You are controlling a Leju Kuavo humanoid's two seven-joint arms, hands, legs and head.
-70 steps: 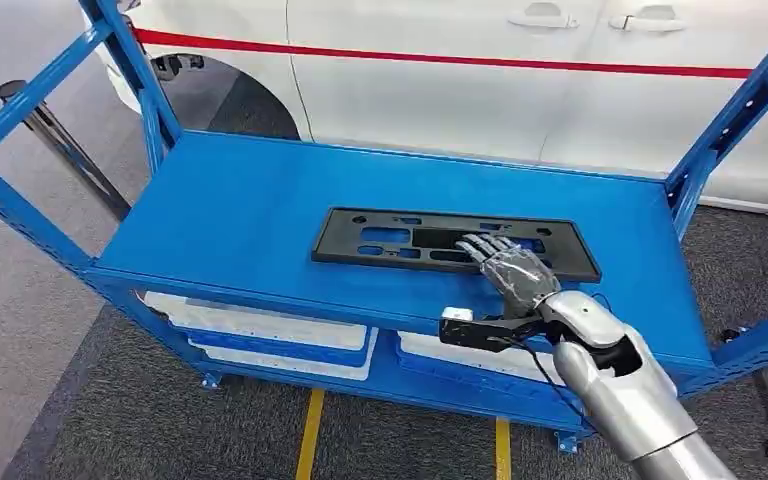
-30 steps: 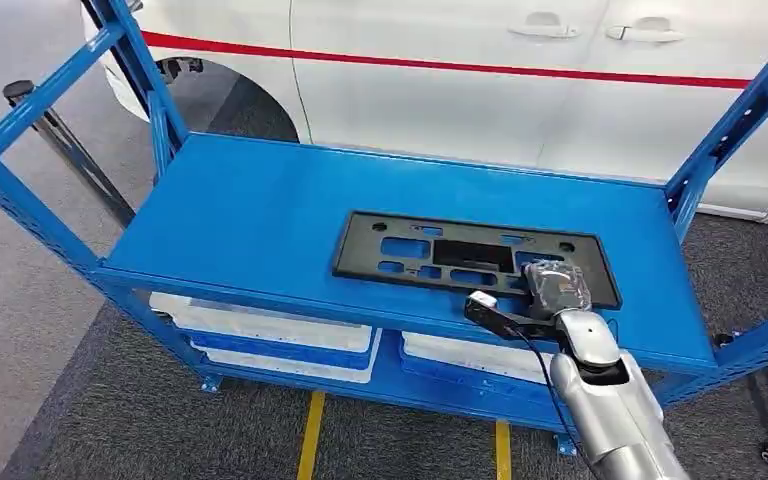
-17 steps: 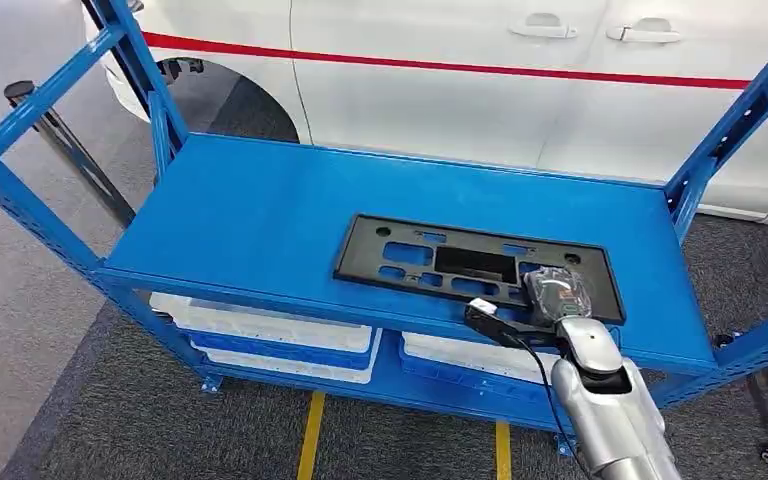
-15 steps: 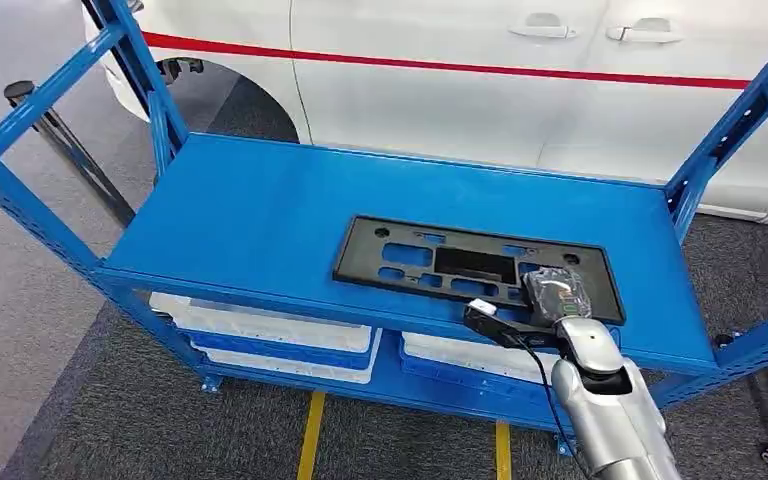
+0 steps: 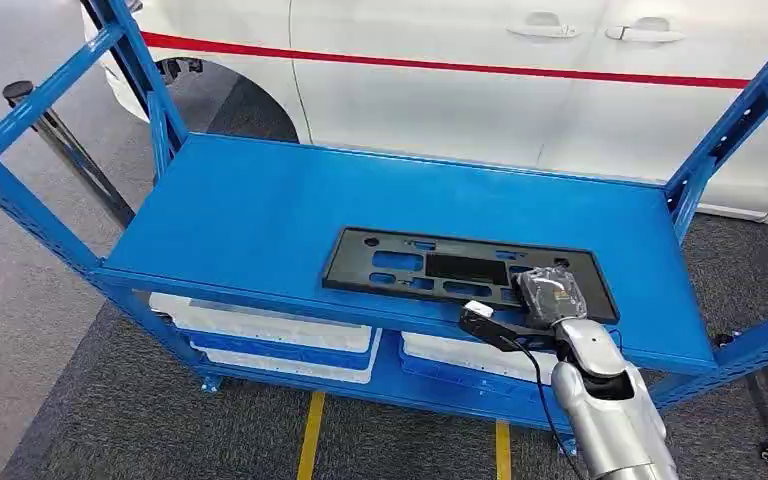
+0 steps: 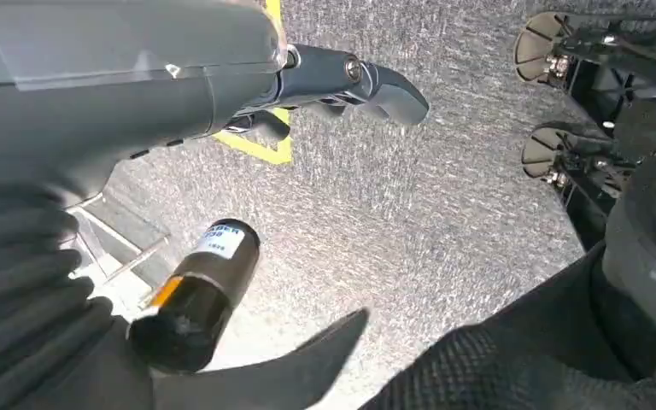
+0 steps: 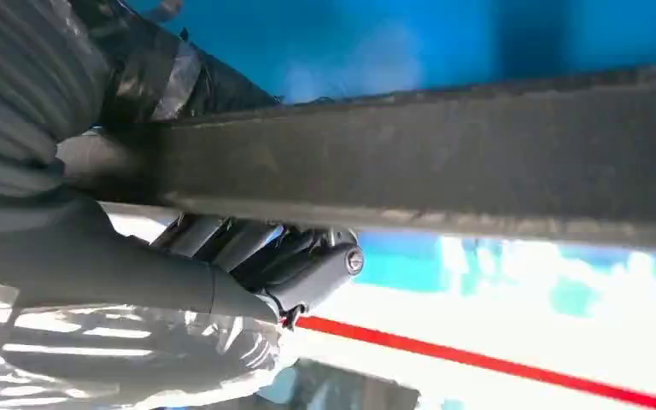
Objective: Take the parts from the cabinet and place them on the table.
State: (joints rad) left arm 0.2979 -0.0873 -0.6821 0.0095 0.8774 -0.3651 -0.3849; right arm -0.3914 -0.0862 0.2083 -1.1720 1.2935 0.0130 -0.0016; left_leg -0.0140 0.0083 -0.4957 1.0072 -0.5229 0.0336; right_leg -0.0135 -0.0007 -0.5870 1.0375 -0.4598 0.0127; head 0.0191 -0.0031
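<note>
- On the blue metal shelf [image 5: 260, 215] of the open cabinet frame lies the long flat black plastic panel with rectangular cut-outs [image 5: 430, 265], its long axis running along the shelf's front edge.
- Right hand [image 5: 552, 295], wrapped in clear film, sits on the panel's near right end, so nearly all of the panel stretches away from its fingers toward the robot's left.
- From the right wrist view, the right hand's fingers [image 7: 248, 248] are curled under the panel's dark edge [image 7: 444, 162] with the palm above it, so I judge them clasped on that edge; how firm the hold is, the blurred picture does not let me say.
- Left hand [image 6: 43, 282] hangs low over grey carpet [image 6: 376, 196], far from the panel; its thumb sticks out and nothing is in it, fingers apparently loose.
- Held at one end only, the panel will likely droop or swing as it lifts, so a level, slow pull toward the robot seems wise.
- Beyond the fingers the shelf top is bare blue; a blue upright post [image 5: 725, 120] stands just right of them, white bins [image 5: 270, 335] sit on the tier below, and a white car with a red stripe [image 5: 520, 70] is parked behind.
</note>
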